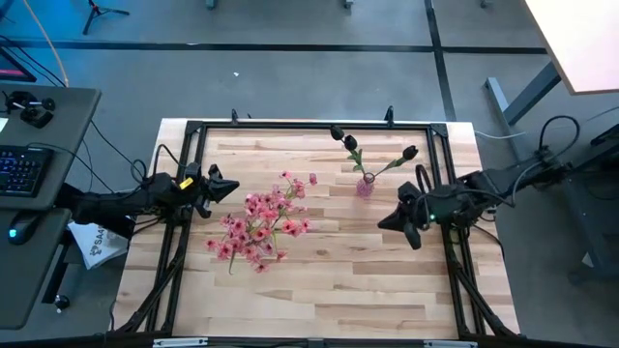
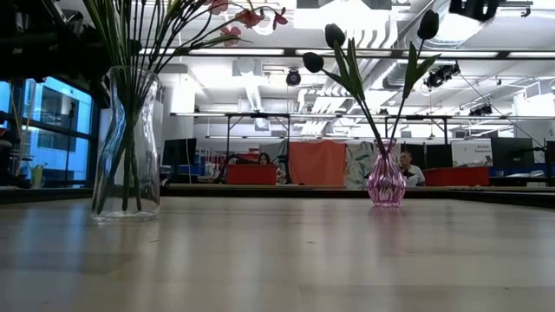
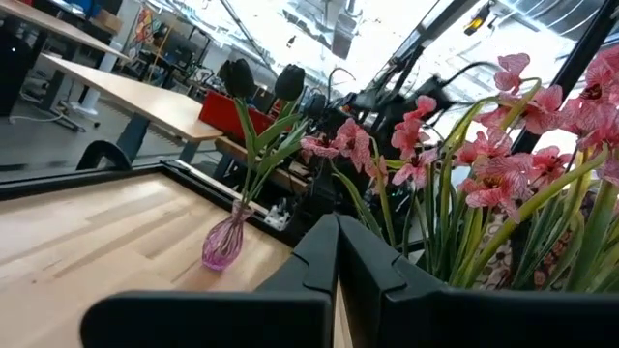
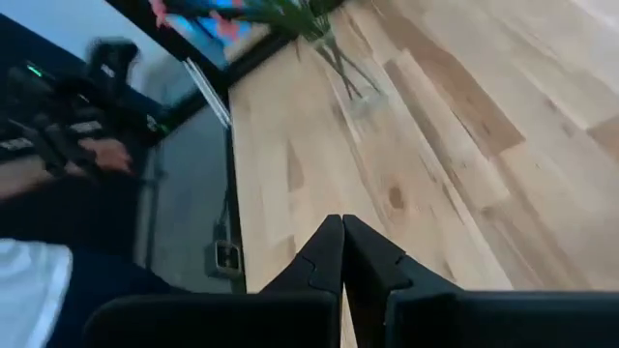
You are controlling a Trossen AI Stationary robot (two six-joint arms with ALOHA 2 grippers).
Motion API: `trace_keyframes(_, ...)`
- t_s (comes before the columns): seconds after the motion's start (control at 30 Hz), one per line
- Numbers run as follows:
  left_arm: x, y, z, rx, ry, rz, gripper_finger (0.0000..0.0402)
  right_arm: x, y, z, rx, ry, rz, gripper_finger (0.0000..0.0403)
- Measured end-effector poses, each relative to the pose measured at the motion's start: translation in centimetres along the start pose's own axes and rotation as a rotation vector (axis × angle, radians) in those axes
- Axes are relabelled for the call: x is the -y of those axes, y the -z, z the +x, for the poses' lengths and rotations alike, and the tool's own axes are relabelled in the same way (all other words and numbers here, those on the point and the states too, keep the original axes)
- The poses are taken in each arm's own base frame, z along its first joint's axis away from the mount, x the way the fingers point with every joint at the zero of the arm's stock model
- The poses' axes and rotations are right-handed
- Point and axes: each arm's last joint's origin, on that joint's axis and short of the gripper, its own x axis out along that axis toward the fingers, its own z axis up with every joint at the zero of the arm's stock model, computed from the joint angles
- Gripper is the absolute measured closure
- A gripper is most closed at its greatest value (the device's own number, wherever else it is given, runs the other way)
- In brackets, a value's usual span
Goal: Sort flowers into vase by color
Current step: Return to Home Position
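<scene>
Both were found shut, empty: left gripper (image 1: 218,186) just left of pink flowers (image 1: 259,227) in clear vase (image 2: 149,173), right gripper (image 1: 401,220) near-right of pink vase (image 1: 365,187) with dark tulips (image 1: 338,133). Top-heavy vases could be tipped if blossoms were clipped by a swinging arm.

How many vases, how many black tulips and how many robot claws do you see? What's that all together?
Vases: 2, the clear vase and the small pink vase.
Black tulips: 3, all in the small pink vase.
Grippers: 2, the left gripper and the right gripper, both shut.
Total: 7.
</scene>
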Motion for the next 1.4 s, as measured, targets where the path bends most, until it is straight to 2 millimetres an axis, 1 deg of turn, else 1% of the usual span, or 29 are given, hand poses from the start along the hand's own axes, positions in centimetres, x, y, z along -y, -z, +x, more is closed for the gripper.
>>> trace_keyframes(0.13, 0.0, 0.0, 0.0, 0.000, 0.000, -0.005, 0.0401, 4.4, 2.4, 1.1, 0.128, -0.064, -0.035, 0.0403)
trace_keyframes(0.27, 0.0, 0.0, 0.0, 0.000, 0.000, -0.005, 0.0401, 8.7, 3.9, 1.3, 0.227, -0.118, -0.085, 0.0403)
trace_keyframes(0.33, 0.0, 0.0, 0.0, 0.000, 0.000, -0.005, 0.0401, 10.4, 4.6, 1.1, 0.265, -0.144, -0.116, 0.0403)
trace_keyframes(0.43, 0.0, 0.0, 0.0, 0.000, 0.000, -0.005, 0.0401, 12.0, 5.5, 0.7, 0.318, -0.173, -0.179, 0.0403)
trace_keyframes(0.63, 0.0, 0.0, 0.0, 0.001, 0.000, -0.005, 0.0401, 13.8, 7.4, 0.4, 0.431, -0.206, -0.300, 0.0403)
trace_keyframes(0.9, 0.0, 0.0, 0.0, 0.001, -0.001, -0.005, 0.0401, 15.4, 9.5, 1.5, 0.555, -0.220, -0.394, 0.0403)
trace_keyframes(0.97, 0.0, 0.0, 0.0, 0.001, -0.001, -0.006, 0.0401, 15.7, 9.6, 1.6, 0.593, -0.181, -0.380, 0.0403)
trace_keyframes(1.13, 0.0, 0.0, 0.0, 0.002, -0.001, -0.006, 0.0401, 15.9, 9.5, 1.6, 0.625, -0.104, -0.375, 0.0403)
trace_keyframes(1.3, 0.0, 0.0, 0.0, 0.002, -0.001, -0.006, 0.0401, 16.3, 9.6, 1.8, 0.613, -0.013, -0.399, 0.0403)
trace_keyframes(1.4, 0.0, 0.0, 0.0, 0.002, -0.001, -0.006, 0.0401, 16.9, 10.1, 2.1, 0.567, 0.086, -0.408, 0.0403)
